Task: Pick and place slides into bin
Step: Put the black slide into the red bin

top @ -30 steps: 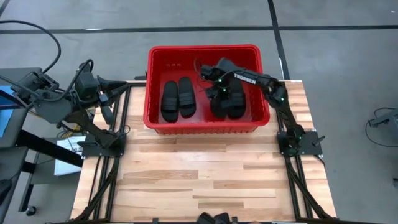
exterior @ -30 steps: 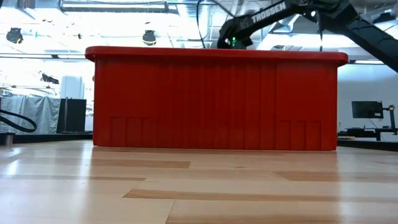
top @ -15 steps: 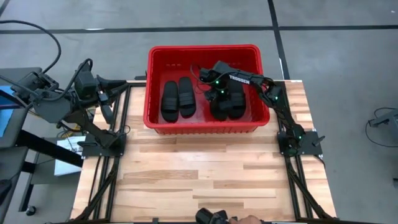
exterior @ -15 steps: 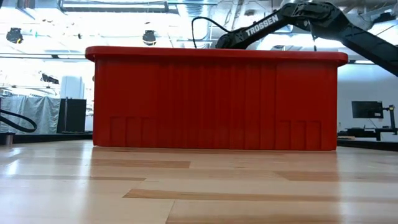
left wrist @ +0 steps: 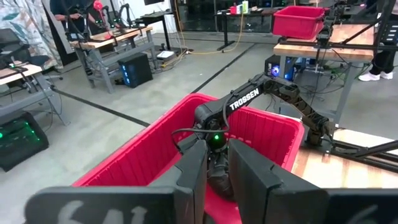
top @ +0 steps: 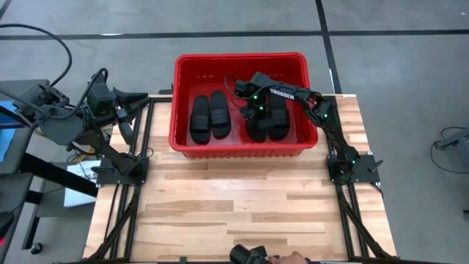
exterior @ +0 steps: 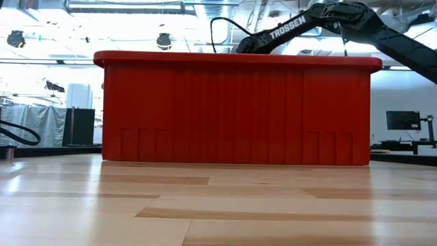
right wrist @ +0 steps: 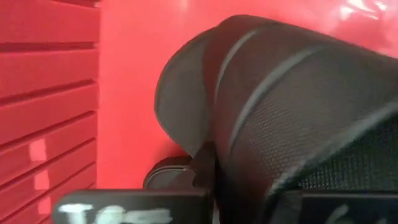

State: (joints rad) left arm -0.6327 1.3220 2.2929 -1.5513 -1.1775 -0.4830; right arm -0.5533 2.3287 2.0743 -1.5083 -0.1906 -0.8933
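Dark arms (top: pixel 293 93), white "TROSSEN" lettering

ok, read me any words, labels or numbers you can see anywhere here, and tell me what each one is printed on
"TROSSEN": white letters on the right arm's forearm, above the red bin; it also shows in the left wrist and high views.
White marks on each wrist camera's dark bar: too blurred to read.
Nothing else is legible.

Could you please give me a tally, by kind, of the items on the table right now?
Black slides: 4, all inside the bin, two on its left side and two on its right under the right gripper
Red bin: 1
Total: 5
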